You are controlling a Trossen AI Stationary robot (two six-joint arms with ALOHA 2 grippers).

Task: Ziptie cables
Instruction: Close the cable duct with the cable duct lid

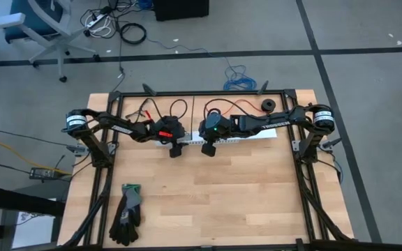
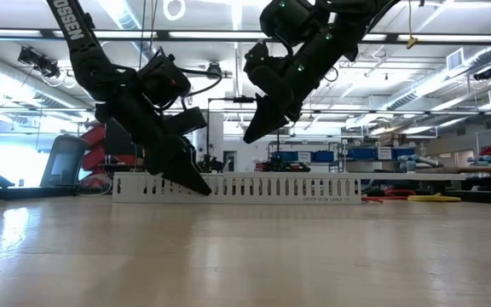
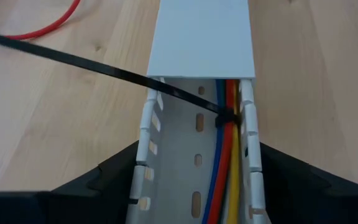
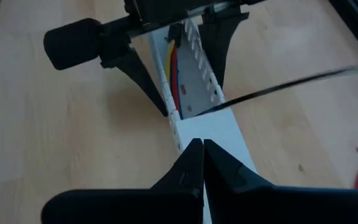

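High view shows me a pair of dark work gloves (image 1: 126, 213) lying near the left front corner of the light wooden table (image 1: 243, 202), well apart from everything else. Farther back, my left hand (image 1: 175, 150) sits down over the long white slotted plastic channel (image 1: 257, 137) that runs across the table. In the left wrist view its fingers (image 3: 104, 180) are spread wide, one on each outer side of the channel (image 3: 191, 168), holding nothing. Inside that open trough I see the bundle of thin blue, orange, red and yellow cables (image 3: 227, 174) running along one wall, with a thin black ziptie (image 3: 104, 68) cinched around them and its long tail slanting out over the table. A flat white cover (image 3: 202, 38) closes the channel just beyond the tie. A loose red wire (image 3: 42, 28) curves on the wood nearby. To the right, my right hand (image 1: 208, 148) hovers above the covered stretch; in the right wrist view its fingers (image 4: 185, 171) are pressed together, empty.
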